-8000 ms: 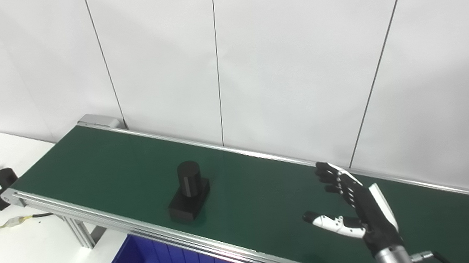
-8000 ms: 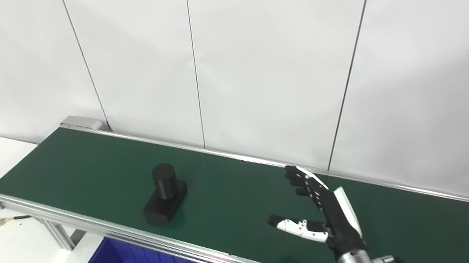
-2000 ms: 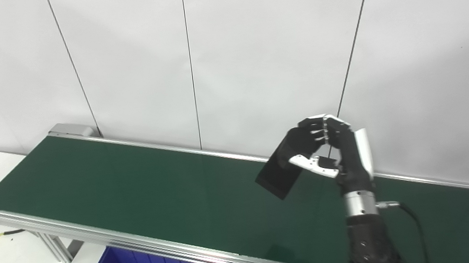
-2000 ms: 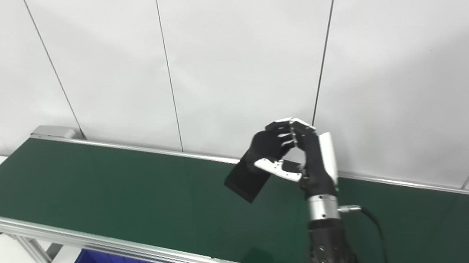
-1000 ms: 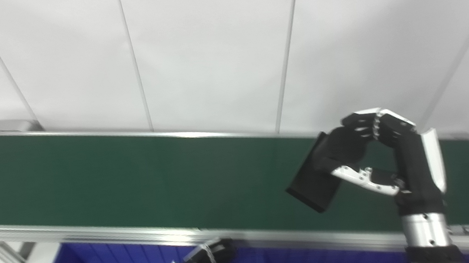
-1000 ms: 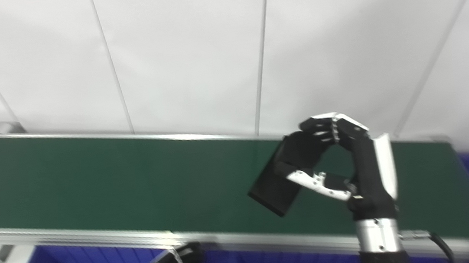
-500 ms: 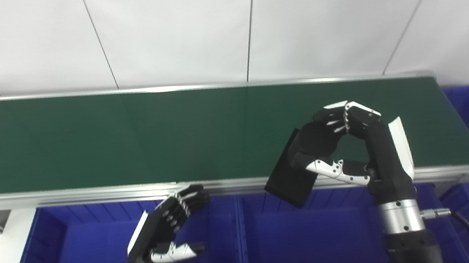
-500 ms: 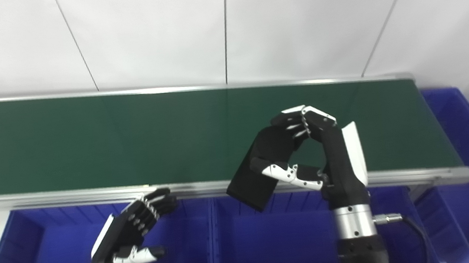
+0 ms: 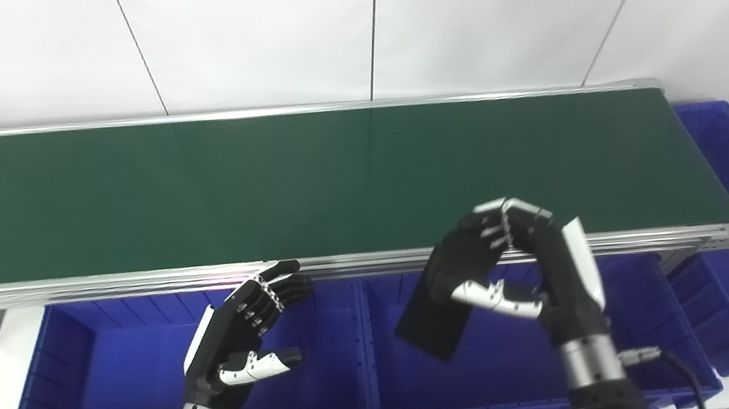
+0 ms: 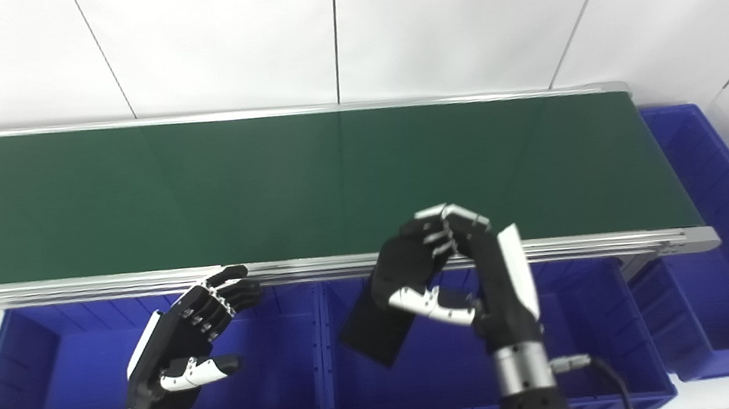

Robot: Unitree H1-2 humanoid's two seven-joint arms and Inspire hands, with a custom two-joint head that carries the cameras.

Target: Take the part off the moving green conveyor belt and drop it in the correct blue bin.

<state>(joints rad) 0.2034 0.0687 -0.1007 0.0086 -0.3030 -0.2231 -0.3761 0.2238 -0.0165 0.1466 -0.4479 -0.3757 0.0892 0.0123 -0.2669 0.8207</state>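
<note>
Lowered off conveyor belt (image 9: 307,176): right hand (image 9: 513,263) pinching black part (image 9: 440,308) over middle blue bin (image 9: 640,311); left hand (image 9: 242,332) spread, idle. Risk: tilted part slips early, clips divider (image 9: 364,340).

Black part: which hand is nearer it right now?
Right. The right hand is closed on the black part, holding it tilted above the middle blue bin. The left hand is open, apart from it, above the left blue bin.

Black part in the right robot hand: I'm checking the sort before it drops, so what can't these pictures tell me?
- Black part: its cylinder end is wrapped by the right robot hand in both views.
- Middle blue bin: near wall is partly hidden by the right arm; no label shows.
- Right blue bin: cropped by the right edge.
</note>
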